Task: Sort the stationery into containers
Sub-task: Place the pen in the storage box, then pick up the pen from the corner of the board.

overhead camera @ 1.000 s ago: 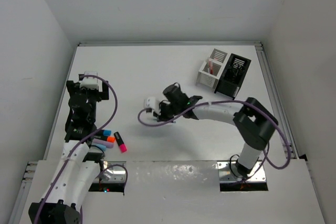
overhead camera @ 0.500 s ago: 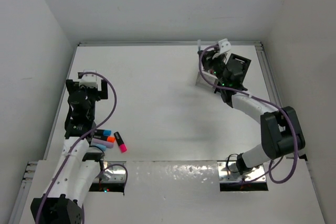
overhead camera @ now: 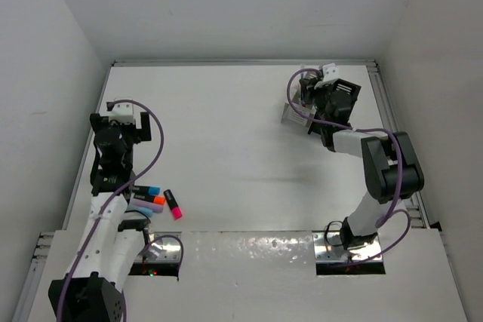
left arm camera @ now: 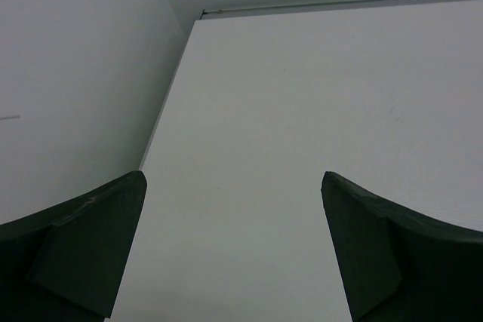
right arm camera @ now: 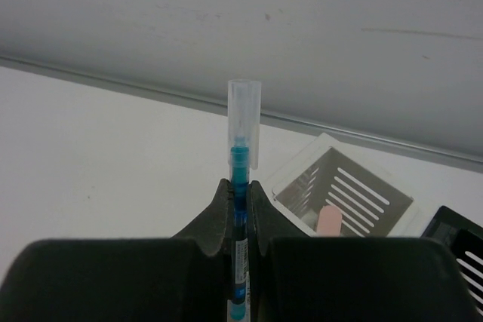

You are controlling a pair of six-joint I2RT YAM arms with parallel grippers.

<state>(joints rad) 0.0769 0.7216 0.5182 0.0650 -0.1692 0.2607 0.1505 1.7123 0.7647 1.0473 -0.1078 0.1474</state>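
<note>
My right gripper (right arm camera: 239,190) is clamped on the blue pen (right arm camera: 240,160). Its barrel is pinched between my fingers and its clear cap pokes out past the tips. A second ago this gripper was low over the middle of the table (overhead camera: 226,126). It has since swung out to the far right corner, so the carry is done and what remains is the drop.

Just ahead of my fingertips and a little to their right sits the white organiser (right arm camera: 296,177), with a pink eraser (right arm camera: 329,220) standing in the compartment nearest me. The black organiser (right arm camera: 460,243) touches it on the far side from the pen. From the overhead view I seem to be above the white one, though my wrist hides most of it, so I cannot say which compartment the pen lines up with.

My left gripper (left arm camera: 232,186) is spread wide with nothing between its fingers and has barely shifted. The highlighters (overhead camera: 155,200) lie behind it, toward its base, waiting their turn.
</note>
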